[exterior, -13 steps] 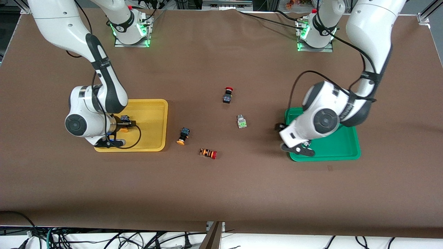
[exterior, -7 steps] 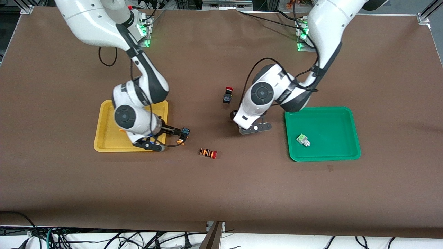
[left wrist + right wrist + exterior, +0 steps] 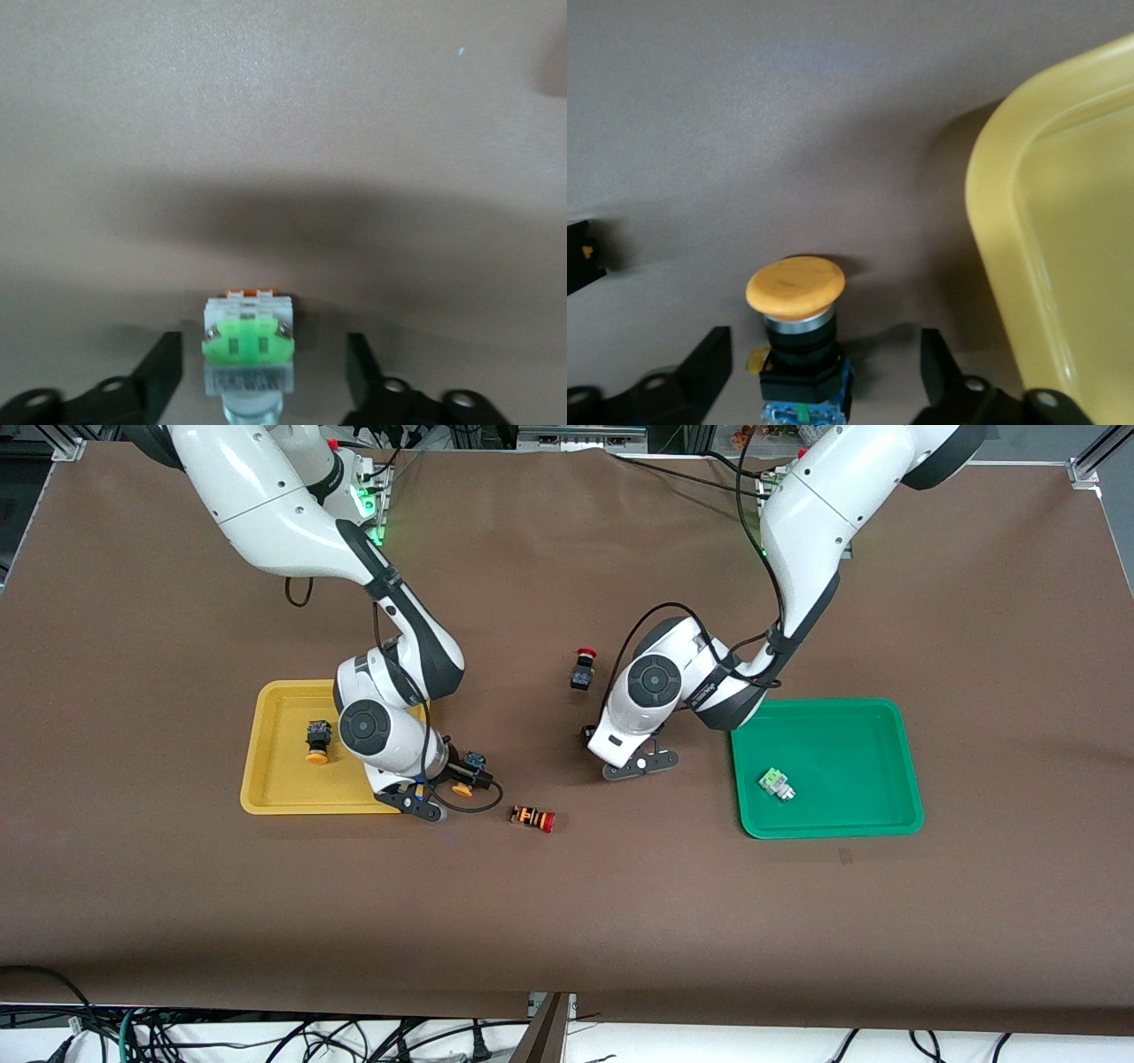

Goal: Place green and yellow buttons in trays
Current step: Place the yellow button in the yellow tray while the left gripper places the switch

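My right gripper [image 3: 467, 772] is open and low around a black button with a yellow-orange cap [image 3: 462, 788] that lies on the table beside the yellow tray [image 3: 266, 779]. In the right wrist view this button [image 3: 796, 329] sits between my fingers [image 3: 709, 361], untouched. A second yellow button [image 3: 317, 741] lies in the yellow tray. My left gripper [image 3: 592, 737] is open and low over a grey button with a green face [image 3: 248, 341], which sits between its fingers [image 3: 165, 370]. The hand hides this button in the front view. Another green button [image 3: 776, 783] lies in the green tray [image 3: 886, 815].
A black button with a red cap [image 3: 582, 669] lies on the table close to the left arm's wrist. An orange-striped button with a red cap [image 3: 532, 817] lies nearer to the camera than both grippers. The yellow tray's rim [image 3: 1001, 230] is close beside my right gripper.
Both grippers left their trays, each leaving a button in it, and moved to the table's middle. They have come down around the remaining yellow and green buttons.
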